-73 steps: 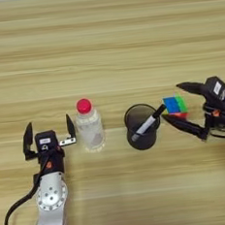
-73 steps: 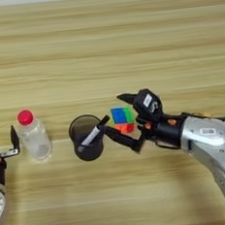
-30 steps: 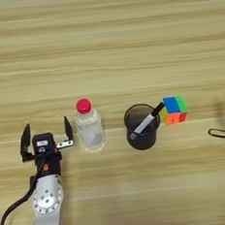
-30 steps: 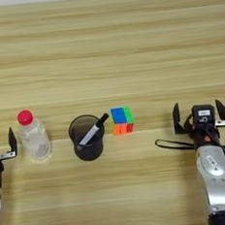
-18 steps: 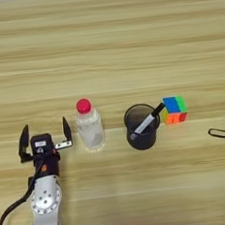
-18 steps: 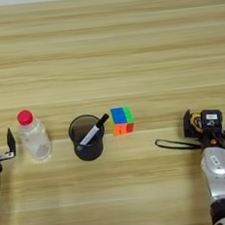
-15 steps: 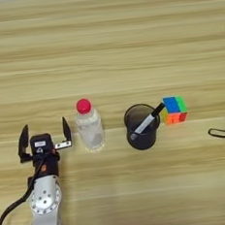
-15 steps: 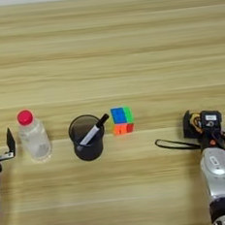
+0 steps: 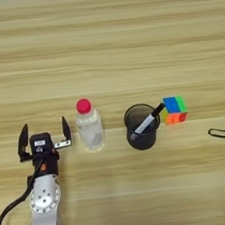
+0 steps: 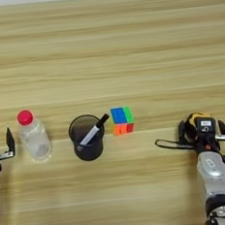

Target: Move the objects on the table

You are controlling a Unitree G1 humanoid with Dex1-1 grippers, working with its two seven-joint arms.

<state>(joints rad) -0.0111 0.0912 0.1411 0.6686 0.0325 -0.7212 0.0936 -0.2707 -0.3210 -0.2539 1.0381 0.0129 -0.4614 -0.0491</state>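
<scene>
Looking down, I see the bottle [image 9: 89,126], the mesh cup [image 9: 141,126] with the pen [image 9: 147,123] leaning inside, and a coloured cube [image 9: 174,109] strung in a row across the near half of the bench [image 9: 105,42]; the far planks lie open to the edge; my left hand [image 9: 44,139] sits just left of the bottle, fingers spread; my right hand [image 10: 203,129] rests near the right edge over the yellow tape measure [image 10: 197,118], strap [image 10: 169,145] trailing left; its fingers are open.

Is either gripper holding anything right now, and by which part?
Left gripper: nothing, open beside the bottle. Right gripper sits at the tape measure body, strap lying free; it is open, not gripping.
</scene>
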